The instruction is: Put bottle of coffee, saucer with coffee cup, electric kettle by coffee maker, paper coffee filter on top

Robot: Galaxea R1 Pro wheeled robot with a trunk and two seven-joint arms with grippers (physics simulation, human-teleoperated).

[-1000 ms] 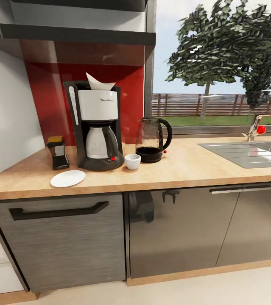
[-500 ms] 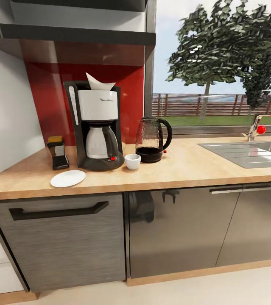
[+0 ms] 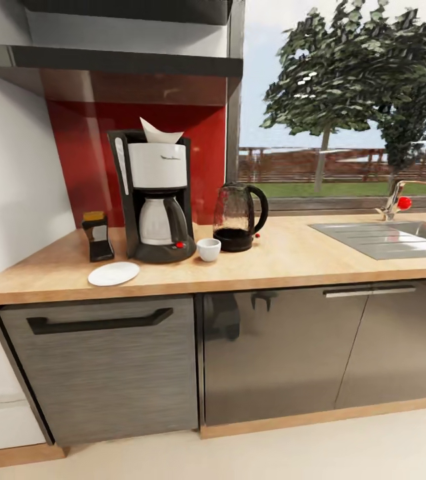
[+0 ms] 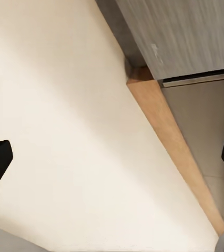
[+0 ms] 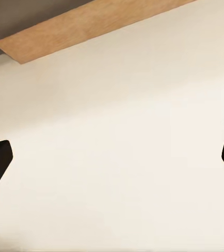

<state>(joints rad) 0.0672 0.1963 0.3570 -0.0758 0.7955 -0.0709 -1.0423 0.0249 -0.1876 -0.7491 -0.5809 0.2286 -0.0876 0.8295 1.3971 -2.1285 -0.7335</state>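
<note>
Almost done: filter (image 3: 160, 132) on maker (image 3: 154, 197), jar (image 3: 98, 236) and kettle (image 3: 239, 218) beside it. Cup (image 3: 208, 249) sits off saucer (image 3: 113, 273). Both jaws wide open, low, likely empty. Next: lift cup onto saucer.

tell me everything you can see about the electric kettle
The electric kettle is a rounded jug of clear, textured glass with a black lid, a black loop handle on its right side and a black base bearing a tiny red switch. It stands upright on the kitchen countertop, right of the coffee maker, with the coffee cup just in front and to its left, apart from it. Nothing else touches it.
</note>
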